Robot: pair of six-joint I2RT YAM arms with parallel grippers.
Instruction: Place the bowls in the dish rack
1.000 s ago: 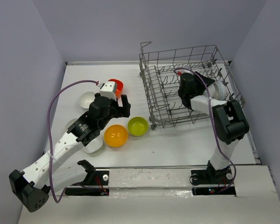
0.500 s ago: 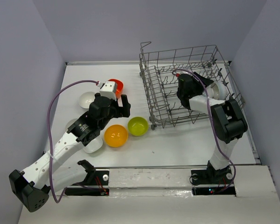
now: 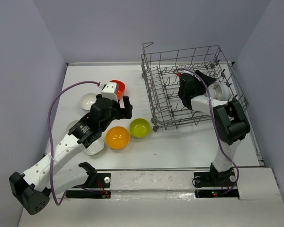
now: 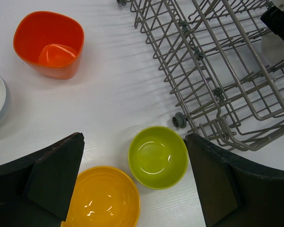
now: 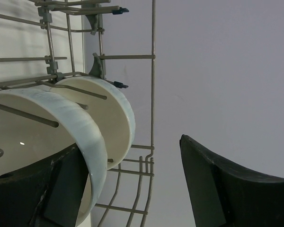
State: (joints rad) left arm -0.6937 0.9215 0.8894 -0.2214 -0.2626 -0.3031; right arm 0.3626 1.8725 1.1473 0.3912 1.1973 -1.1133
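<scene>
The grey wire dish rack [image 3: 189, 85] stands at the back right. Two white bowls [image 5: 61, 123] [image 5: 116, 111] stand on edge among its prongs, by the right wall [image 3: 221, 90]. My right gripper [image 3: 204, 84] [image 5: 132, 142] is inside the rack and open. Its left finger sits against the nearer bowl's rim and the rim still lies between the jaws. My left gripper [image 3: 119, 112] [image 4: 132, 138] hangs wide open over the table, above the lime green bowl [image 4: 157, 157] [image 3: 139, 127] and the orange-yellow bowl [image 4: 104, 198] [image 3: 117, 137].
A red-orange bowl [image 3: 118, 87] [image 4: 49, 45] sits further back, behind the left wrist. Three white bowls [image 3: 88, 100] [image 3: 93, 146] lie at the left, the nearer two partly under the left arm. The rack's wheeled corner [image 4: 179, 119] is close to the green bowl.
The right gripper's jaws have spread wider inside the rack, and its wrist has drawn slightly away from the white bowls. The left arm and the table bowls have not moved.
</scene>
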